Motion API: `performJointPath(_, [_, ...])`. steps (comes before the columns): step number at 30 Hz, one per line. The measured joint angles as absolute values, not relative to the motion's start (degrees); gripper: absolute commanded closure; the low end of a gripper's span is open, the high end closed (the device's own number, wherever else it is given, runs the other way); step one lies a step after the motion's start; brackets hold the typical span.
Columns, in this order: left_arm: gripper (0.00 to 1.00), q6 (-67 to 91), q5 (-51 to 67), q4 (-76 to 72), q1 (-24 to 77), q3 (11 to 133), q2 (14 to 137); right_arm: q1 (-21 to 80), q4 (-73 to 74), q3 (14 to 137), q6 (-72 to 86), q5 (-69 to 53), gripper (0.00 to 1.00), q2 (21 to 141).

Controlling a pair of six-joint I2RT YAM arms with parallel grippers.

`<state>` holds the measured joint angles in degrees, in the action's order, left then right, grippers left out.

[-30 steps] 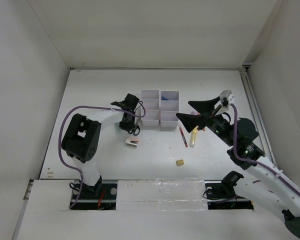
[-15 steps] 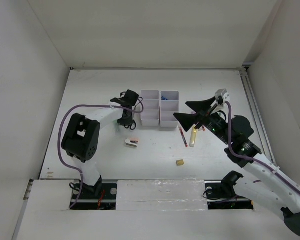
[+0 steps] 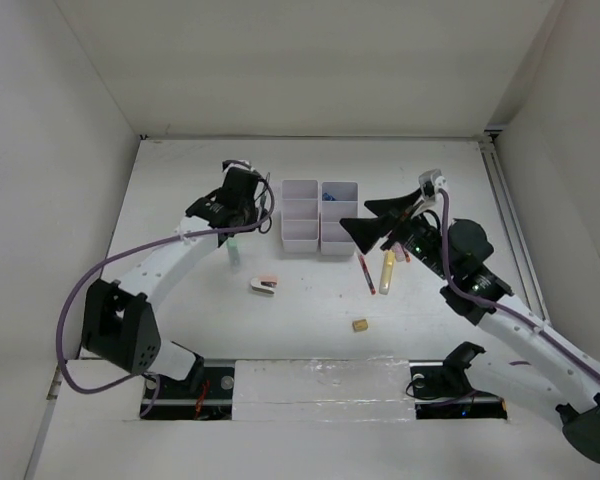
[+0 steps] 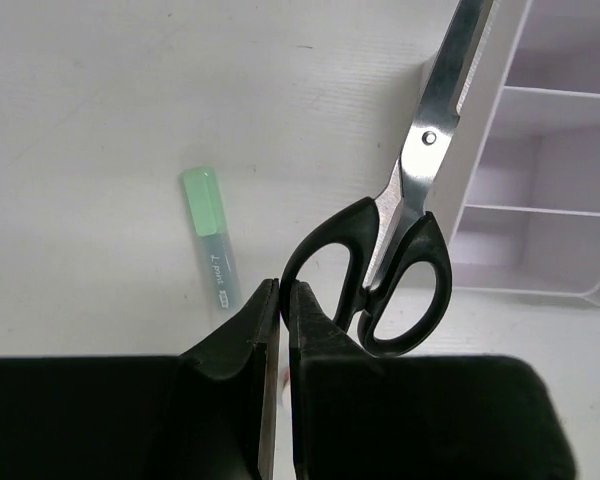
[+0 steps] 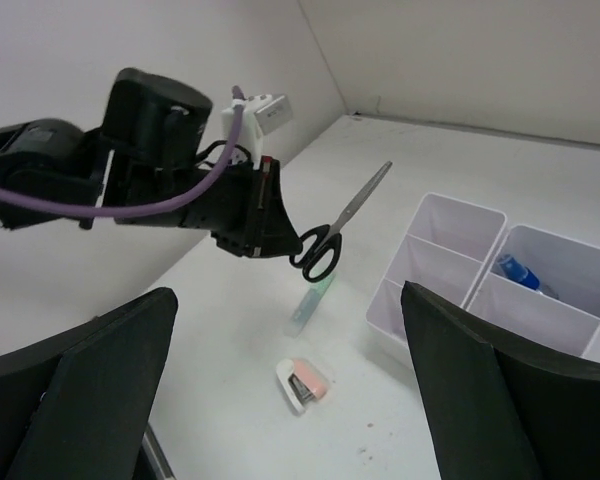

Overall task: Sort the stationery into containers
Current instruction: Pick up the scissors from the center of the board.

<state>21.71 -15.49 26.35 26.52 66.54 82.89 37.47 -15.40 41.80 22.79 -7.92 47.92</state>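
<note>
My left gripper (image 3: 244, 206) is shut on one handle ring of the black-handled scissors (image 4: 400, 250) and holds them in the air, blades pointing toward the white containers (image 3: 302, 243). The scissors also show in the right wrist view (image 5: 330, 235). A green highlighter (image 3: 234, 250) lies on the table under them. The white-pink stapler (image 3: 264, 286) lies nearer the front. A red pen (image 3: 366, 272), a yellow highlighter (image 3: 387, 271) and the tan eraser (image 3: 360, 325) lie right of centre. My right gripper (image 3: 378, 220) is open and empty above the containers' right side.
The blue-capped glue bottle (image 5: 525, 275) lies in a far right compartment. The containers' other compartments in view (image 5: 435, 262) hold nothing. White walls enclose the table on the left, back and right. A pink item (image 3: 406, 256) lies partly hidden under my right arm.
My left gripper has lifted the scissors off the table and moved up, uncovering the green highlighter. My right gripper has shifted slightly left toward the containers.
</note>
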Motion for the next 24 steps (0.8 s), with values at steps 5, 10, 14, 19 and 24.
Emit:
performJointPath(5, [1.0,19.9,-13.5,24.5,26.5,63.1,72.7,33.9,-17.4,47.0,27.5,-13.3,0.0,55.5])
performJointPath(10, [1.0,18.3,-9.5,21.2,26.5,61.2,62.6,33.5,-21.8,50.5,31.4,-20.2,0.0,64.7])
performJointPath(14, [1.0,17.4,-6.4,19.0,26.5,60.6,60.6,35.0,-23.6,54.2,33.1,-22.9,0.0,71.5])
performJointPath(19, [1.0,16.5,-3.2,18.6,26.5,59.4,60.6,38.6,-24.6,60.4,34.3,-24.0,0.0,78.3])
performJointPath(24, [1.0,16.2,-1.0,18.2,26.5,58.7,60.4,39.8,-25.8,66.4,34.8,-23.5,0.0,84.2])
